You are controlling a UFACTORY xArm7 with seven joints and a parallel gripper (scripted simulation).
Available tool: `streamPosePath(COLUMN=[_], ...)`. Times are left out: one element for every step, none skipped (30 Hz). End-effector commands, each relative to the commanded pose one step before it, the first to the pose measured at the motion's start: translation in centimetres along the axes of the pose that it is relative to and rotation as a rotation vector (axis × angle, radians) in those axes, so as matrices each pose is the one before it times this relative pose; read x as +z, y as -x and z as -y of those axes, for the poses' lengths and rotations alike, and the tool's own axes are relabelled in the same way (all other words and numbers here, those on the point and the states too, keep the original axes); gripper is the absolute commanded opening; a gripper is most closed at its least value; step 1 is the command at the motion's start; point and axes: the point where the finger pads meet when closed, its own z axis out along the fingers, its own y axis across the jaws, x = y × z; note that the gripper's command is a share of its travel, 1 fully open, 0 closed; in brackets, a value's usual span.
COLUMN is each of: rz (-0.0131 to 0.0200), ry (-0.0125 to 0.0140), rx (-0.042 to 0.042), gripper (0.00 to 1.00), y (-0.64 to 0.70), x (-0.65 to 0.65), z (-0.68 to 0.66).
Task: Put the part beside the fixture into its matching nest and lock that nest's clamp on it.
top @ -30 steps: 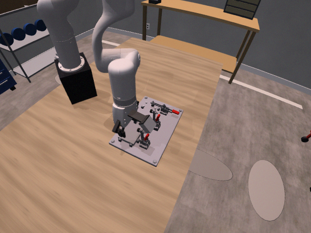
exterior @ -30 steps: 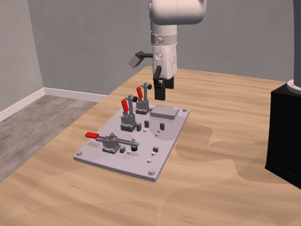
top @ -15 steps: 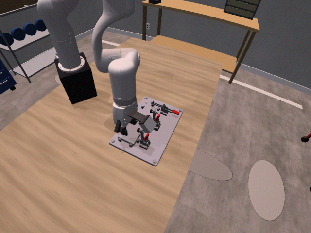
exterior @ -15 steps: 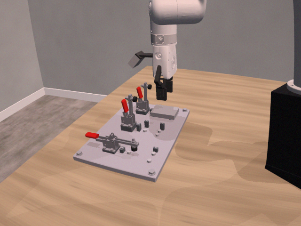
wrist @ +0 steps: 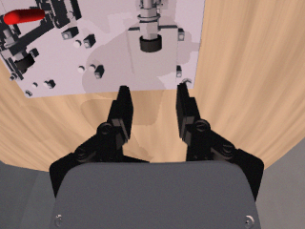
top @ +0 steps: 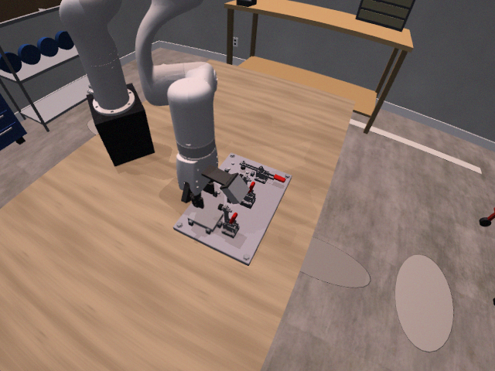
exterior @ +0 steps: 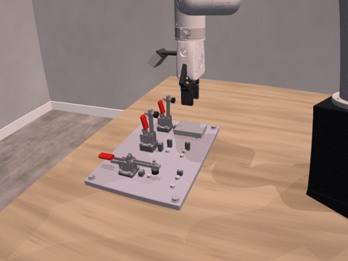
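Observation:
The grey fixture plate [top: 257,235] [exterior: 193,171] lies on the wooden table and carries three nests with red-handled clamps. The grey part [exterior: 190,128] [top: 204,218] lies flat in the nest at the plate's end nearest the arm. That nest's clamp [exterior: 164,113] [top: 230,223] [wrist: 148,0] stands open with its handle up. The middle clamp [exterior: 146,131] [top: 249,193] also stands open. The third clamp [exterior: 126,162] [top: 264,174] lies down with its handle flat over a nest with no part in it. My gripper [exterior: 188,98] [top: 192,198] [wrist: 153,95] hangs above the plate's edge by the part, its fingers half apart with nothing between them.
The arm's black base [top: 121,129] [exterior: 328,157] stands on the table behind the plate. The table's right edge [top: 319,207] runs close to the plate. A wooden shelf [top: 319,24] stands beyond the table.

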Motion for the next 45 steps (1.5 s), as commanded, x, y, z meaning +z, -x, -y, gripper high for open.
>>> streamPosePath(rz=[0.01126, -0.00001, -0.00001, -0.00001, -0.00001, -0.00001, 0.00002, 0.00007, -0.00011, 0.00003, 0.0, 0.00002, 0.0, 0.0, -0.00002, 0.00009, -0.00001, 0.0, 0.00001, 0.00007, 0.00005, 0.00001, -0.00002, -0.00003, -0.00003, -0.00003, -0.00002, -0.00001, 0.0, 0.0, 0.0, 0.0, 0.0, 0.00001, 0.00002, 0.00003, 0.00004, 0.00004, 0.00002, -0.00002, -0.0001, 0.00003, 0.00005, -0.00007, 0.0], ry=[0.00848, 0.00001, 0.0, 0.0, 0.0, -0.00001, -0.00002, -0.00003, 0.00003, -0.00003, 0.0, -0.00006, 0.0, 0.0, -0.00001, 0.00004, -0.00017, 0.00001, 0.00014, -0.00014, -0.00015, -0.00002, 0.00005, 0.00008, 0.00009, 0.00007, 0.00005, 0.00003, 0.00001, 0.0, 0.0, 0.0, 0.0, 0.0, 0.0, 0.0, 0.0, 0.0, 0.0, 0.0, 0.0, 0.00004, 0.00002, -0.00003, 0.00005], rx=[0.00026, 0.0, 0.0, 0.0, 0.0, 0.0, 0.00001, 0.00003, -0.00005, 0.00001, 0.0, -0.00001, 0.0, 0.0, -0.00001, 0.00005, -0.00006, 0.0, 0.00005, -0.00003, -0.00004, -0.00001, 0.00001, 0.00002, 0.00002, 0.00002, 0.00001, 0.00001, 0.0, 0.0, 0.0, 0.0, 0.0, 0.0, 0.00001, 0.00001, 0.00001, 0.00001, 0.00001, -0.00001, -0.00003, 0.00002, 0.00002, -0.00003, 0.00002], gripper=[0.47, 0.47, 0.47, 0.47, 0.47, 0.47, 0.47, 0.47, 0.47, 0.47, 0.47, 0.47, 0.47, 0.47, 0.47, 0.47, 0.47, 0.47, 0.47, 0.47, 0.47, 0.47, 0.47, 0.47, 0.47, 0.47, 0.47, 0.47, 0.47, 0.47, 0.47, 0.47, 0.47, 0.47, 0.47, 0.47, 0.47, 0.47, 0.47, 0.47, 0.47, 0.47, 0.47, 0.47, 0.47], y=[-0.144, -0.001, -0.001, -0.001, -0.001, 0.0, 0.001, 0.004, -0.006, 0.001, 0.0, -0.001, 0.0, 0.0, -0.001, 0.007, -0.006, 0.0, 0.005, 0.0, -0.002, 0.0, 0.0, 0.001, 0.001, 0.001, 0.0, 0.0, 0.0, 0.0, 0.0, 0.0, -0.001, -0.006, -0.015, -0.028, -0.043, -0.061, -0.08, -0.1, -0.121, -0.139, -0.157, -0.175, -0.199], x=[-2.682, -0.524, -0.516, -0.504, -0.478, -0.44, -0.401, -0.363, -0.327, -0.291, -0.259, -0.23, 0.0, 0.0, -0.204, -0.179, -0.163, -0.143, -0.123, -0.113, -0.1, -0.084, -0.068, -0.054, -0.04, -0.028, -0.018, -0.01, -0.004, 0.0, 0.0, -0.001, 0.0, 0.0, 0.0, 0.0, 0.0, 0.0, 0.0, 0.0, -0.001, -0.001, -0.001, 0.0, -0.002], z=[-0.031, 0.0, 0.0, 0.0, 0.0, 0.0, 0.001, 0.001, 0.0, 0.001, 0.0, 0.002, 0.0, 0.0, 0.0, -0.001, 0.005, 0.0, -0.004, 0.004, 0.004, 0.001, -0.001, -0.002, -0.003, -0.002, -0.002, -0.001, 0.0, 0.0, 0.0, 0.0, 0.0, 0.0, 0.0, -0.001, -0.001, -0.001, 0.0, 0.001, 0.002, -0.002, -0.002, 0.003, -0.002])
